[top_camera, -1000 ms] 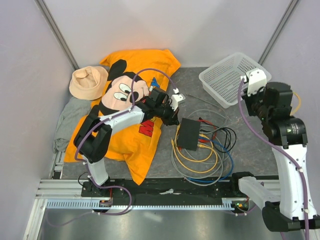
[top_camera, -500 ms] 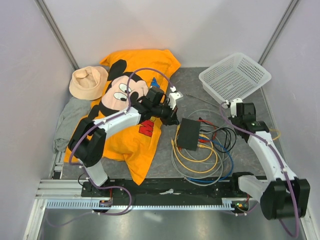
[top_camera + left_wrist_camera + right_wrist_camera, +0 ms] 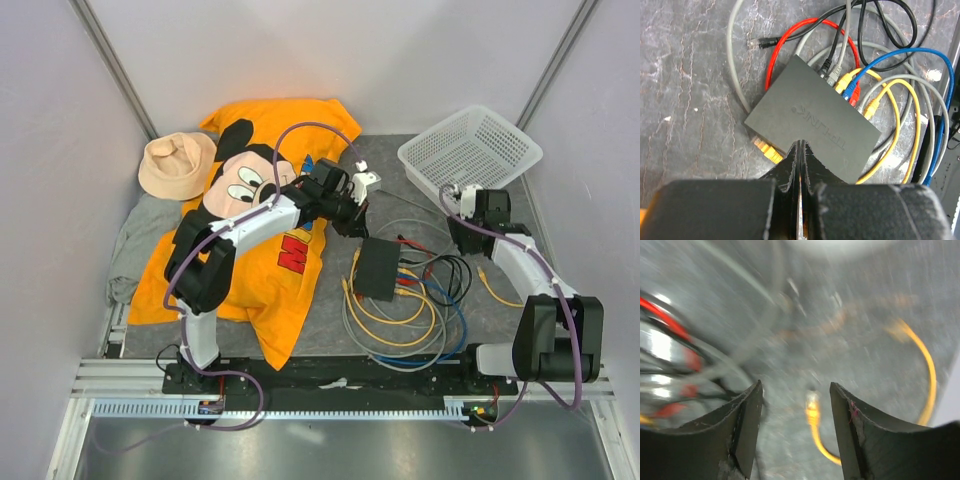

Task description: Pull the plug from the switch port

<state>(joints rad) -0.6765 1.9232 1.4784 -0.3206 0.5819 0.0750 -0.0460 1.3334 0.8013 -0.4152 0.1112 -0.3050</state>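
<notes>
The switch (image 3: 378,268) (image 3: 815,117) is a flat black box on the grey mat, with yellow, red, blue, grey and black plugs (image 3: 845,84) in one long edge and a yellow plug (image 3: 767,151) at the opposite edge. My left gripper (image 3: 355,224) (image 3: 799,145) is shut and empty, its tip by the switch's back left corner. My right gripper (image 3: 468,243) (image 3: 795,386) is open, low over the mat to the right of the switch. A short loose yellow cable (image 3: 492,285) lies there, its plug (image 3: 812,412) on the mat between my fingers, touching neither.
Coiled cables (image 3: 420,320) spread around and in front of the switch. A white mesh basket (image 3: 470,155) stands at the back right. An orange printed shirt (image 3: 255,270), a tan hat (image 3: 175,165) and a grey cloth (image 3: 135,245) lie on the left.
My right arm came down from beside the basket to the mat and its jaws opened; the yellow cable it carried now lies loose. The left gripper shifted slightly back and right.
</notes>
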